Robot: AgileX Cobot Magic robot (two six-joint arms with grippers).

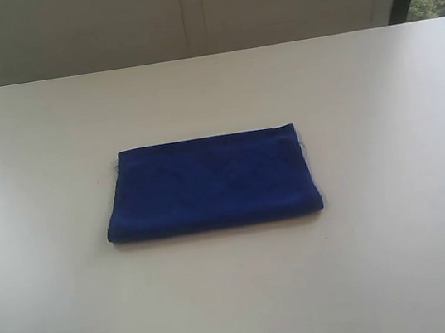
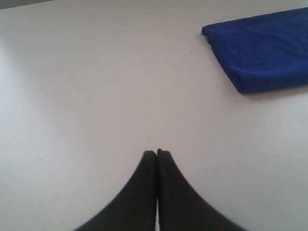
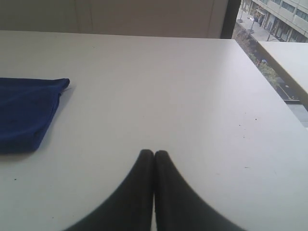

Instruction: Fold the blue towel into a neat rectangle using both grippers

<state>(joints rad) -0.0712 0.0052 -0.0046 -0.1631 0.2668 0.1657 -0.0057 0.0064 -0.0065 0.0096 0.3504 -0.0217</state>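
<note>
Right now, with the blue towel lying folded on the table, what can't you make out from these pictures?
Blue towel, exterior view: its inner layers and underside are hidden by the top layer, and no label shows.
Both wrist views: the frame edge cuts off part of the towel.
Left gripper and right gripper: only the shut fingers show, and the frame edge cuts off the rest. Neither appears in the exterior view.

The left tool [image 2: 157, 153] had its 2 black fingers [image 2: 142, 192] pressed together over the pale worktop [image 2: 91, 91]. The blue towel [image 2: 263, 50] lay folded flat on the worktop, well apart from the tool, partly cut by the frame edge.
</note>
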